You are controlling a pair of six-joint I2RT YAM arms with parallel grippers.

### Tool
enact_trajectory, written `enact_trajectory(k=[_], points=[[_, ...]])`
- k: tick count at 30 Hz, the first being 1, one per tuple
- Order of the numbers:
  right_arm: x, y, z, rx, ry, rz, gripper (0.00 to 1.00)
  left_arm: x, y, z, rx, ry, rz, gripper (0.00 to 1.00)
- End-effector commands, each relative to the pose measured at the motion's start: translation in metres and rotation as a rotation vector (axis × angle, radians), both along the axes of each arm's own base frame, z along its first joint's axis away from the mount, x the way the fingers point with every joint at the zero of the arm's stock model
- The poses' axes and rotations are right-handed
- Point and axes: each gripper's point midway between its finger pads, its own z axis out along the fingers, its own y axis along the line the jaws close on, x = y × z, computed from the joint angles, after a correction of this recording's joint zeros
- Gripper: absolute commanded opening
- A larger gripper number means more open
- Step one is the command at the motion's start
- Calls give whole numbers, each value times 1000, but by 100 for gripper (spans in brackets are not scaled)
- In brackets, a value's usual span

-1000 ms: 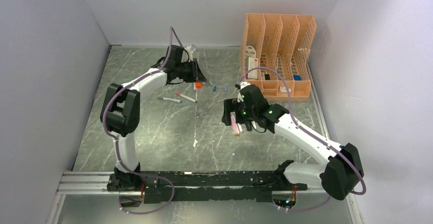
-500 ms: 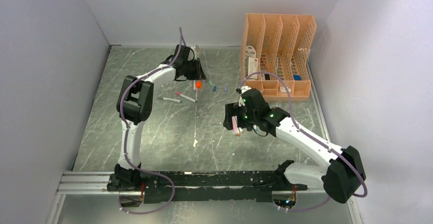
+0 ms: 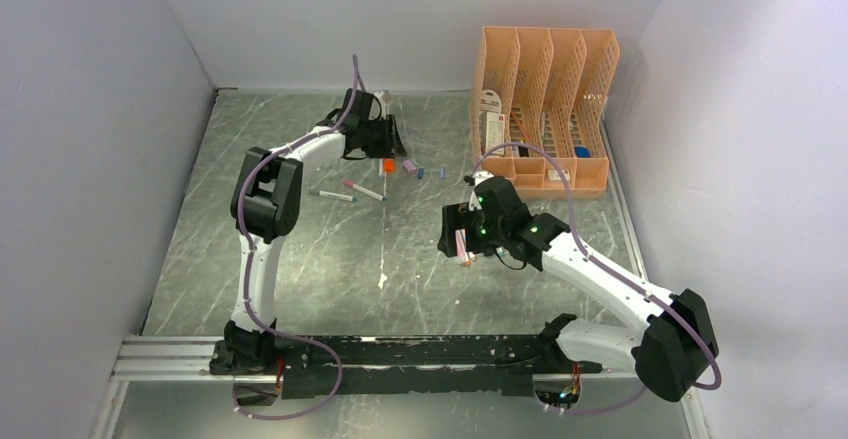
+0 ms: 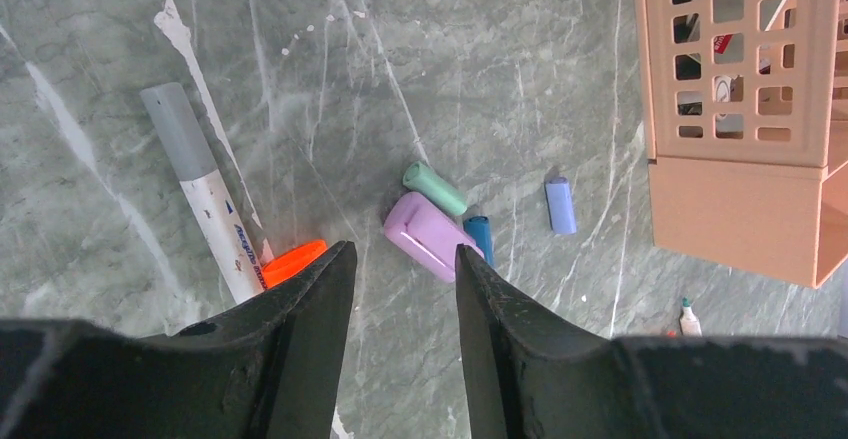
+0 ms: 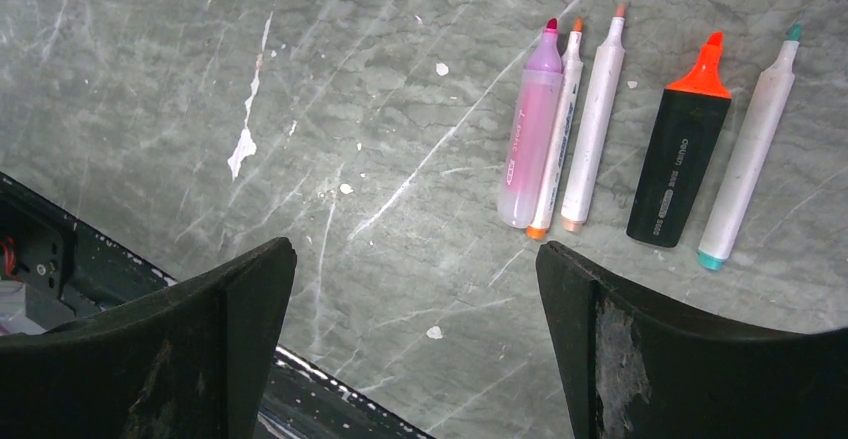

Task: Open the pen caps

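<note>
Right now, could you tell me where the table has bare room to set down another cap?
Bare table lies between the two pens and the arm bases, left of the right gripper. It is crowded around the loose caps beneath the left gripper, near the organiser.

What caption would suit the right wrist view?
Five pens with bare tips lie side by side on the grey table beyond the open right gripper.
</note>
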Motion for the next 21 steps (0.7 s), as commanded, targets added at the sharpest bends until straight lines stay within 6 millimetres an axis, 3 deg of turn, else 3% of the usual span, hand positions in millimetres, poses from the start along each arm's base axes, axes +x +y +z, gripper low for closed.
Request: enact_trajectory(k=[1,5,9,13,14,17,21], points=[[0,3,1,21,-2,2,92,2,-2,0,10,-14,-4,52],[1,5,1,25,0,7,92,3,-2,25,-4,-41,-3,57],[1,4,2,11,2,9,92,6,1,72,0,-100,3,70],[2,2,0,2,5,9,92,20,25,119,68,-153,61,84],[2,2,-1,-4,7,7,92,24,35,127,88,-158,86,92],[6,2,-1,-15,3,1,92,33,65,140,127,-157,157,95],[12,4,-5,-24,12,-1,89,39,96,131,204,-141,238,93]])
